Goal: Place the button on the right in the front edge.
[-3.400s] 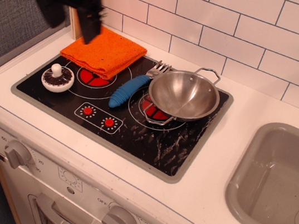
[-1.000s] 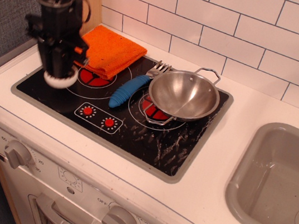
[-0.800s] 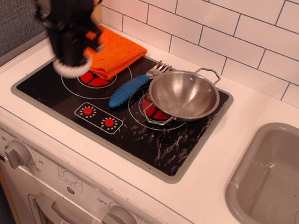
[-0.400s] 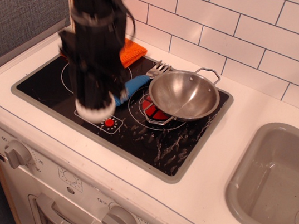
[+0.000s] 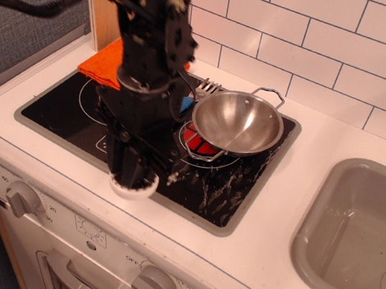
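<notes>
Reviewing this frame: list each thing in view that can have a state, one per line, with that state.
claw: shut on the button, low over the front edge
button: held in the claw, only its white underside showing
front edge: nothing resting on its visible part
pan: upright, empty, on the cooktop
orange cloth: partly hidden behind the arm
sink: empty

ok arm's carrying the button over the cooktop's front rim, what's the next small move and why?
Probably ease it rightward along the front edge before lowering. The gripper holds the button at the rim's middle stretch, while some of the grey strip runs on to its right. Whether it already touches the rim can't be told; the arm hides that.
</notes>
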`<state>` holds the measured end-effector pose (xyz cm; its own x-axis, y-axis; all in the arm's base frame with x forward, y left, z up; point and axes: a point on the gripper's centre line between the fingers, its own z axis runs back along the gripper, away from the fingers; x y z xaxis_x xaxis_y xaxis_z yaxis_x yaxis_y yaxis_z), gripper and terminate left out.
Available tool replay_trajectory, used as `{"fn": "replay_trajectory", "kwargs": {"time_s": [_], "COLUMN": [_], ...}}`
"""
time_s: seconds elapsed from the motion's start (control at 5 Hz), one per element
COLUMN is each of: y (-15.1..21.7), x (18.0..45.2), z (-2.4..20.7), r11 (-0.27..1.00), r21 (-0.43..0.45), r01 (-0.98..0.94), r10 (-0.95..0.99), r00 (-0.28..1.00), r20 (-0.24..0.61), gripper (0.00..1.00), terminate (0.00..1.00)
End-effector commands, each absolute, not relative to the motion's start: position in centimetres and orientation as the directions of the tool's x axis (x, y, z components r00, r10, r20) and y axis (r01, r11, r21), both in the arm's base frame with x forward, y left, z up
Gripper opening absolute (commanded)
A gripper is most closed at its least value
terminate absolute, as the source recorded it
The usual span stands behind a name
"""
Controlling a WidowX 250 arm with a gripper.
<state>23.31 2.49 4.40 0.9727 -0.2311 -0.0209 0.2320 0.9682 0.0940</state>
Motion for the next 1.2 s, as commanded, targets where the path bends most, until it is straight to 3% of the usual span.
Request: {"fn": "replay_trajectory", "kwargs": {"time_s": [0.0,0.8,1.0], "y": [2.1,2.0,2.2], "x": [24.5,26.8,27.0], "z": [3.7,3.8,5.0], "r11": [0.953,0.961,0.969], "r21": [0.140,0.125,0.108], "r01": [0.271,0.247,0.223], "r10": [-0.273,-0.255,-0.231], "r00": [0.962,0.966,0.970], "r20": [-0.002,0.050,0.077], "gripper": [0.00,0.00,1.00], "terminate": [0.00,0.00,0.00]}}
